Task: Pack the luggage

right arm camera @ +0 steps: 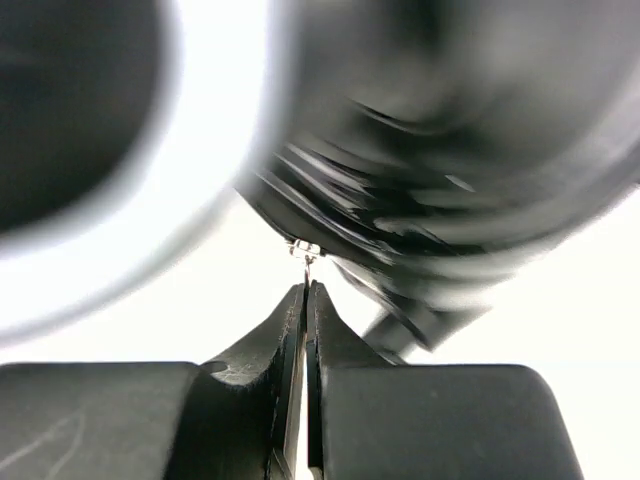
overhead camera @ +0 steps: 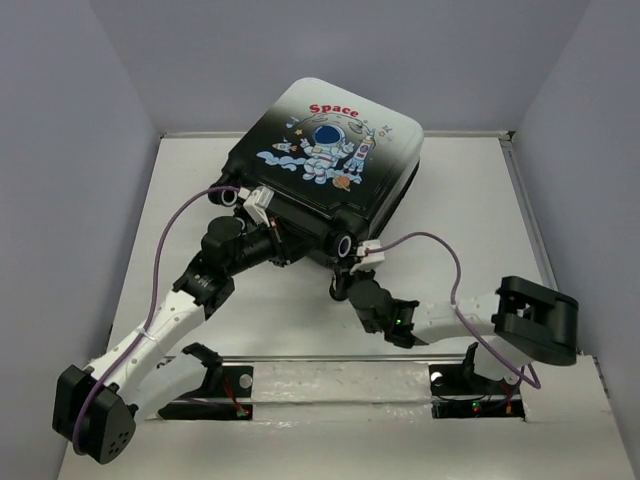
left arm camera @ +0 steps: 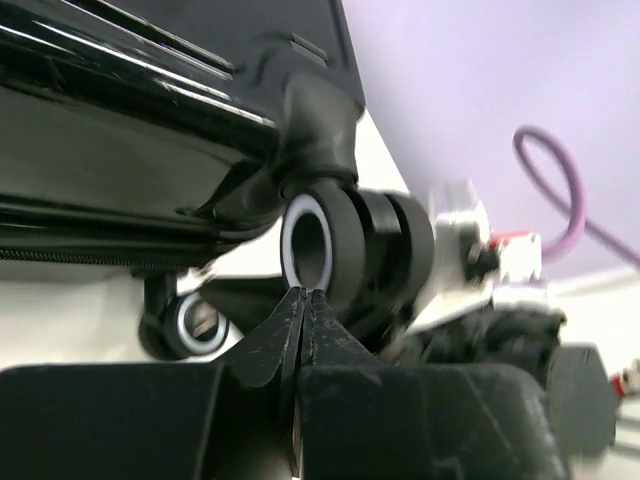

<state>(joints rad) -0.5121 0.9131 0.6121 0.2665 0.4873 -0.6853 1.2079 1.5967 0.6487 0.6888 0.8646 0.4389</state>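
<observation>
**A:** What is on the left?

**B:** The left arm reaches from the near-left corner across the table (overhead camera: 470,200) toward the middle, with a purple cable (overhead camera: 172,228) looping beside it. The left hand (left arm camera: 302,300) has its two fingers pressed together with nothing between them. The tips sit just under a castor wheel (left arm camera: 318,245) with a white hub, which hangs from a corner of the case. I can't tell whether they touch it.

**A:** And the luggage itself?

**B:** The luggage (overhead camera: 330,150) lies closed at the far middle of the table. It is turned at an angle, with the astronaut print and red "Space" lettering facing up. Its pale end points to the back wall, and its dark, wheeled edge faces the arms. The left corner wheel (overhead camera: 228,197) sits apart from both hands.

**A:** What about the right side?

**B:** The right arm bends in from the near-right, and the right hand (overhead camera: 345,272) is tucked just below the right corner wheel (overhead camera: 346,243). In the wrist view its fingers are together too, with only a hairline slit between them. A tiny shiny metal piece (right arm camera: 305,250) sits right above the tips. I can't tell whether the fingers pinch it. The case's underside above it is blurred.
</observation>
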